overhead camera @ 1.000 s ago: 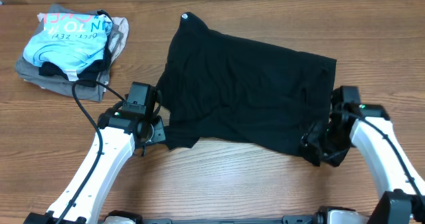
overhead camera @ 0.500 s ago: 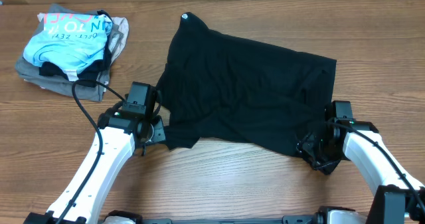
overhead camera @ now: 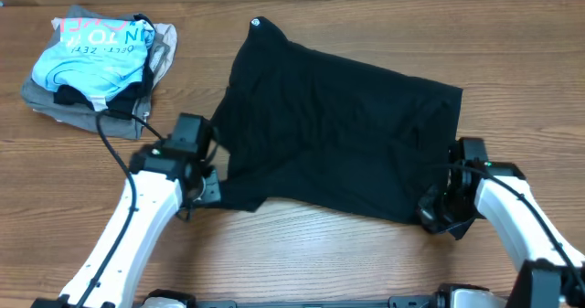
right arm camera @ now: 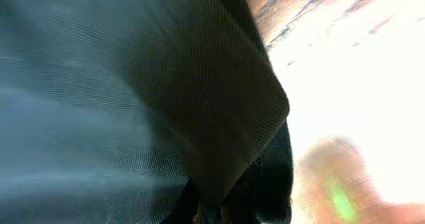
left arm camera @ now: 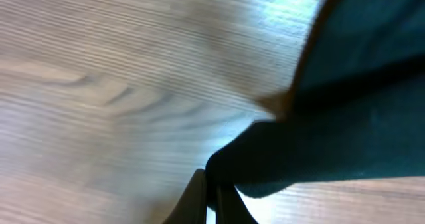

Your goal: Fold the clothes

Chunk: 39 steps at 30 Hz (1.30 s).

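- black soft shirt-like garment (overhead camera: 338, 125) is lying spread on the brown wooden table (overhead camera: 311, 253), stretching from one gripper across to the other.
- left gripper (overhead camera: 208, 182) is sitting at the garment's near left corner; in its wrist view the dark fingers (left arm camera: 194, 199) are closing tight on a tip of the cloth, and the rest of the fabric is fanning out ahead of them over the wood grain.
- right gripper (overhead camera: 435, 213) is sitting at the near right corner, where the cloth is bunching; its wrist view is filling with dark weave, and a fold is running down into the fingertips, which are clamping on it.
- small white round mark (overhead camera: 256, 22) is showing on the garment's far corner, well beyond the left gripper.
- light blue printed shirt (overhead camera: 91, 57) is resting on grey folded garments (overhead camera: 41, 98), far ahead of the left gripper and off to its outer side, apart from the black cloth.
- thin black cable (overhead camera: 119, 130) is looping along the left arm to its own gripper.
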### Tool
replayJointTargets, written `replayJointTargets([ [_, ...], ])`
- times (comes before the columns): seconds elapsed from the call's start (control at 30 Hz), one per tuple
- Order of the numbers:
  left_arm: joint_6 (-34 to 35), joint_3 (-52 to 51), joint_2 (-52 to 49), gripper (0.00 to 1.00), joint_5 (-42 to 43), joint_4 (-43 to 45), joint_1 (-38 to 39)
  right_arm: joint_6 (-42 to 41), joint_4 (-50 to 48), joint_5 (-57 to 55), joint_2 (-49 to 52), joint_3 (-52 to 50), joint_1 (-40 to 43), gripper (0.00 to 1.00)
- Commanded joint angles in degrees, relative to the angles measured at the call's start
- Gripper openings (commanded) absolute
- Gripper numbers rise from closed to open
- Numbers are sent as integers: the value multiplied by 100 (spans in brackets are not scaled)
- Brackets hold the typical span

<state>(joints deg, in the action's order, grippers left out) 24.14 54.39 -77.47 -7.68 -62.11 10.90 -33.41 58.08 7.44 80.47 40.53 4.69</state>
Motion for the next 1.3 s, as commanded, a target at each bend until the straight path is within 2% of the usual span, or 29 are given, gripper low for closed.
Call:
replayJointTargets([
  [0.0,-166,1091,236,4,-258,-586,-114,243,391,-55,-608,782,166,4],
  [0.27,-535,2546,304,4,-286,-1941,-103,826,1875,-55,-1775,2149,632,4],
  [0.47,-555,3141,304,4,-420,-2297,-118,1080,2583,-33,-2192,2492,793,4],
  [0.8,-745,3296,-66,4,-275,-1770,-111,1143,2487,-33,-1853,2343,791,4],
  [1.0,-748,3259,-984,4,-280,-1534,-109,1141,2013,-31,-1174,2343,780,4],
  [1.27,-826,3259,-2203,4,-256,-509,15,1110,1311,-28,-76,2343,780,4],
])
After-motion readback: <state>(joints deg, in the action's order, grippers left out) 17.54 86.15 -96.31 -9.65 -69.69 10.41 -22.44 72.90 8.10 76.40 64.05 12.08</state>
